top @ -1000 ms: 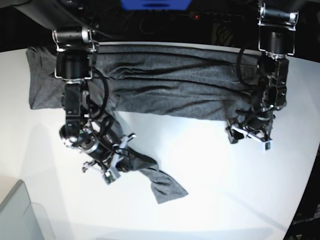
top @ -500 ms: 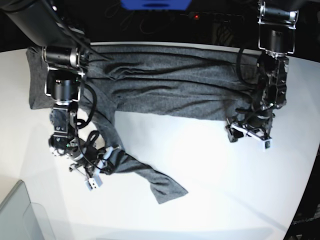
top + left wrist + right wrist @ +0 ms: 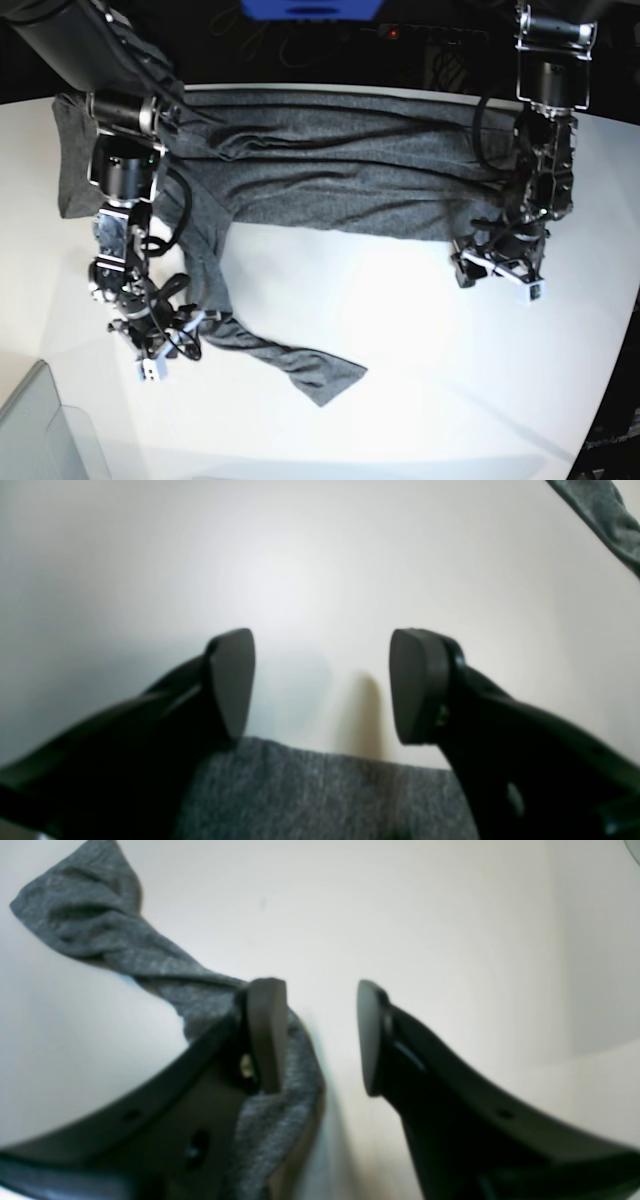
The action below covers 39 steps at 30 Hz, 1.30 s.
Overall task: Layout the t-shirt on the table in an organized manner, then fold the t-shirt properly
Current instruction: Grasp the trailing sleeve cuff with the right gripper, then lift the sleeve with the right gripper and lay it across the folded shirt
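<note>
White, glossy table (image 3: 420, 340) fills the frame; the t-shirt (image 3: 340, 165) lies bunched along the upper edge, one twisted tail trailing toward lower centre, likely dragged out for spreading; left gripper (image 3: 497, 268) hovers agape at right; right gripper (image 3: 165, 345), lower left, jaws parted beside that tail.

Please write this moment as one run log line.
right gripper: open, beside t-shirt strip | left gripper: open, empty, at shirt edge | table: shirt bunched, unfolded
</note>
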Tool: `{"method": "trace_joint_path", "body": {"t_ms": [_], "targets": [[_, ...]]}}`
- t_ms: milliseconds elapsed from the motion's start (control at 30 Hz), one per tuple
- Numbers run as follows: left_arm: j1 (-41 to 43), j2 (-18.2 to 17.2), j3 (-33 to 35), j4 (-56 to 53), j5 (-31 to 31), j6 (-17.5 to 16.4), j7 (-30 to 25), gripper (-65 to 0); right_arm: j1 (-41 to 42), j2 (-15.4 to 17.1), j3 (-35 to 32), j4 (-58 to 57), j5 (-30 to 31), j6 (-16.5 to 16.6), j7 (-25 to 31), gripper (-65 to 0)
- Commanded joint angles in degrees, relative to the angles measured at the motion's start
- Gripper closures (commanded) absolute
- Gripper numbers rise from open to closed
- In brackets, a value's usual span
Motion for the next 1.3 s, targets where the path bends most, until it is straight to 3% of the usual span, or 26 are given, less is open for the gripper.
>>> {"method": "trace_joint_path", "body": {"t_ms": [0, 233, 467, 1167, 1267], "targets": [[-1.22, -0.66, -0.24, 0.95, -0.13, -0.31, -1.25, -41.2, 0.73, 0.32, -0.01, 0.96, 0.79, 0.36, 1.72, -26.0], [-1.22, -0.66, -0.24, 0.87, 0.04, -0.31, -1.25, -41.2, 0.11, -0.65, -9.42, 1.05, 0.61, 0.45, 1.80, -32.2], [-1.13, -0.66, -0.24, 0.51, 0.04, -0.31, -1.25, -41.2, -1.30, -0.74, -14.69, 1.05, 0.61, 0.45, 1.80, -32.2], [-1.31, -0.57, -0.24, 0.43, -0.13, -0.31, -1.25, -41.2, -4.37, -0.47, -14.51, 0.52, 0.53, 0.01, 1.89, -32.0], [-1.22, -0.57, -0.24, 0.51, -0.22, -0.31, -1.25, -41.2, -4.90, -0.39, -14.60, -0.88, 0.53, 0.01, 1.89, -29.8]]}}
